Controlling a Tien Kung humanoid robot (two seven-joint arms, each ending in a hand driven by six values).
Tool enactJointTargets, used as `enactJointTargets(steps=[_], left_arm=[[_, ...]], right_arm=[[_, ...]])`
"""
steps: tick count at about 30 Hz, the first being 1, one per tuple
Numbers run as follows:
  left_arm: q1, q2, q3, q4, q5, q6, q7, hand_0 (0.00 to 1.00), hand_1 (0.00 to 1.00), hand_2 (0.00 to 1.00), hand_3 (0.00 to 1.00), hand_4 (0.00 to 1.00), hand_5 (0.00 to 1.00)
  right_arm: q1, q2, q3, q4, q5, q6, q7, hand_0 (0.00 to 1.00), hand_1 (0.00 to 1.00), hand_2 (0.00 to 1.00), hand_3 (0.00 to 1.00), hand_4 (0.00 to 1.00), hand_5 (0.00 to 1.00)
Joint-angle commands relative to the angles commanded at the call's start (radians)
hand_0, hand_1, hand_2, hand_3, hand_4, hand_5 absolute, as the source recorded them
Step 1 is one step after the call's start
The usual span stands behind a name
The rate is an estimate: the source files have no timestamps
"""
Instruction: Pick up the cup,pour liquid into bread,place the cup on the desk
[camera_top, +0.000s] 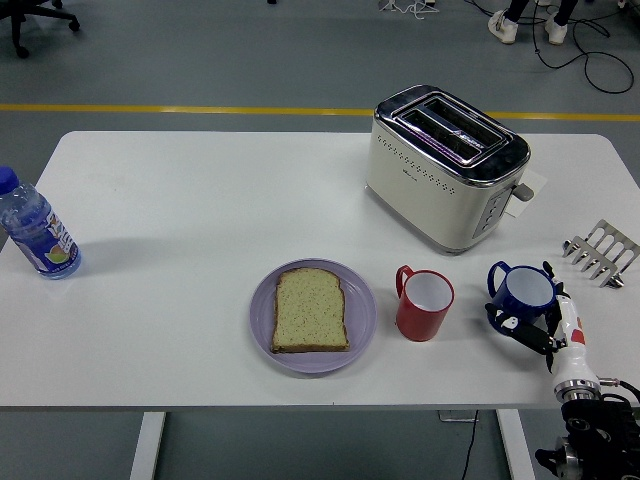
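At about nine o'clock on the white table (200, 190), near its left edge, a water bottle (36, 235) stands upright. Toward six o'clock sits a purple plate (313, 316) carrying one slice of bread (311, 309). Just beside the plate at its three o'clock stands a red cup (425, 303), upright and empty-looking. A cream toaster (446, 166) stands at roughly one o'clock. At the table's four o'clock is the blue cup (521, 295), upright on the surface, with the right hand (541, 320) at its near-right side, fingers (512, 325) curled around its base; whether they actually grip it cannot be told. A metal toast rack (600, 252) sits at three o'clock.
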Motion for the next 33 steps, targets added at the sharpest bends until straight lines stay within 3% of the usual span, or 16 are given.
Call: enactJointTargets(steps=[31, 33], left_arm=[[0.003, -0.002, 0.005, 0.001, -0.004, 0.0, 0.0, 0.639, 0.65, 0.661, 0.562, 0.329, 0.839], [0.003, -0.002, 0.004, 0.0, -0.003, 0.0, 0.0, 0.639, 0.651, 0.661, 0.562, 0.331, 0.841]], right_arm=[[0.028, 0.004, -0.013, -0.011, 0.077, -0.012, 0.031, 0.946, 0.849, 0.965, 0.998, 0.998, 0.078], [0.033, 0.004, -0.014, -0.015, 0.078, -0.013, 0.032, 0.921, 0.815, 0.932, 0.998, 0.998, 0.075]])
